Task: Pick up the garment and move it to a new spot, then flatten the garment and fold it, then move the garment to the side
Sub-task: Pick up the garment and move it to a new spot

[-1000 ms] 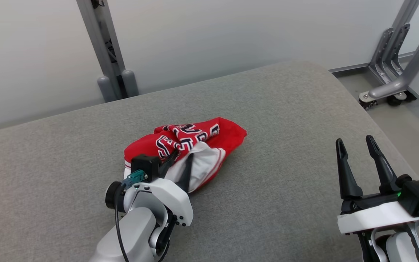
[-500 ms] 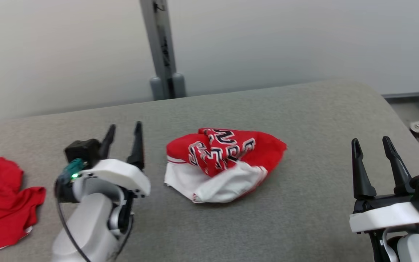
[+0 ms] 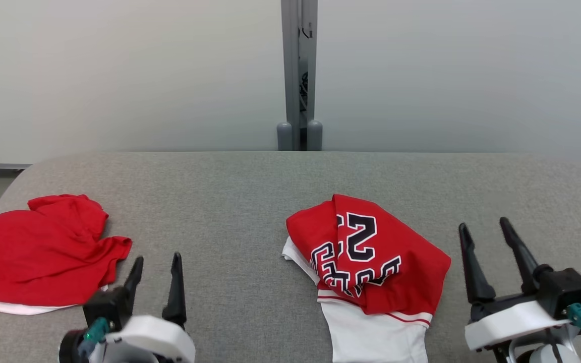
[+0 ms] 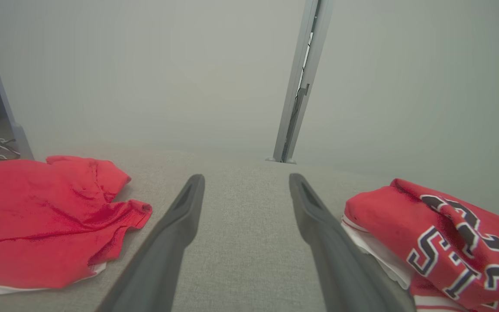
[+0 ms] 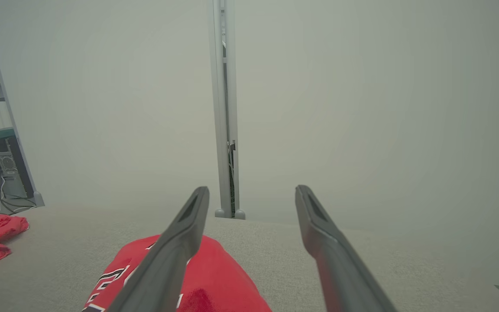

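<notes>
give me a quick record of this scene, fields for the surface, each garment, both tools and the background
surface: grey padded table
task garment: red and white jersey, crumpled, lettering showing, right of centre near the front edge
other garment: plain red garment, bunched at the table's left end
left tool: open, empty, between the two garments
right tool: open, empty, right of the jersey
contact: both tools look clear of the cloth
background: grey post, pale wall

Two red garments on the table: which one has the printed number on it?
The jersey lying nearer the right gripper. It carries black-and-white numbers and letters across its red cloth; the other garment, at the far left, is plain red.
</notes>
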Robot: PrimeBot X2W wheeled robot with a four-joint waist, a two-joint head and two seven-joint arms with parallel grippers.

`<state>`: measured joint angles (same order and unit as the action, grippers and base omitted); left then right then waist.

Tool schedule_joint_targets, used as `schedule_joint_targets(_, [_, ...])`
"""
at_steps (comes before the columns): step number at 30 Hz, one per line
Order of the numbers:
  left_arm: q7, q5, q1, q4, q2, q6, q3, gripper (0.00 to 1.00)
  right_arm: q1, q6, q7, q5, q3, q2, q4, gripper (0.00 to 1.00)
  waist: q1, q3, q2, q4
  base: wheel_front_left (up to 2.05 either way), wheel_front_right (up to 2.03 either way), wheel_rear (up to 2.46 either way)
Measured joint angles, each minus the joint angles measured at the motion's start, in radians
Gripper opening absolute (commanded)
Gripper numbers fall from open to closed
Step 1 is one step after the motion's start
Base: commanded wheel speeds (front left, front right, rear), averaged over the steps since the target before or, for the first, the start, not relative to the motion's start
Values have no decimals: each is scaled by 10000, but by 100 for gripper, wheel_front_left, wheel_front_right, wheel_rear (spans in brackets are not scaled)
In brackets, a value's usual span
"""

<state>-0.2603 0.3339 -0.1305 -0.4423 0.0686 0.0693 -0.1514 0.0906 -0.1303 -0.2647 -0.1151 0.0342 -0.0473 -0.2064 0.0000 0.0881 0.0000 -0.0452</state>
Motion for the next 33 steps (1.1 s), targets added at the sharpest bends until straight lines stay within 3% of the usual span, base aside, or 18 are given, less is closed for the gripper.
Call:
schedule_joint_targets(9, [0,-297,608,186,-184,-495,-180,100,-167,-4,0,173,502,2,-499,100,0,40,0,-343,0,0,0])
schedule_joint_targets(12, [0,-130,595,142,-215,-500,-395,100,-109,-4,2,915,945,-17,-836,100,1,-26,0,-456,0,0,0])
schedule_joint_targets(17, [0,44,563,92,-207,-462,-646,100,307,-4,2,1964,1691,-366,-2123,100,0,-155,0,-796,0,0,0])
schedule_joint_targets(24, [0,174,409,-29,-198,-443,-984,100,1339,-4,104,2048,2671,-715,-4125,100,0,-344,0,-1376,0,0,0])
schedule_joint_targets(28, [0,251,356,-61,-203,-416,-1177,100,1888,-4,232,2217,2734,-905,-5202,100,0,-428,0,-1708,0,0,0])
schedule_joint_targets(29, [0,265,323,-58,-203,-412,-1204,100,2000,-4,270,2207,2683,-897,-5442,76,0,-446,0,-1786,0,0,0])
schedule_joint_targets(30, [0,274,252,-59,-203,-403,-1231,100,2228,-4,263,2104,2610,-857,-5825,0,0,-472,0,-1919,0,0,0])
schedule_joint_targets(33, [0,272,234,-73,-201,-401,-1244,100,2545,-4,132,1858,2406,-736,-5944,0,0,-466,0,-2050,0,0,0])
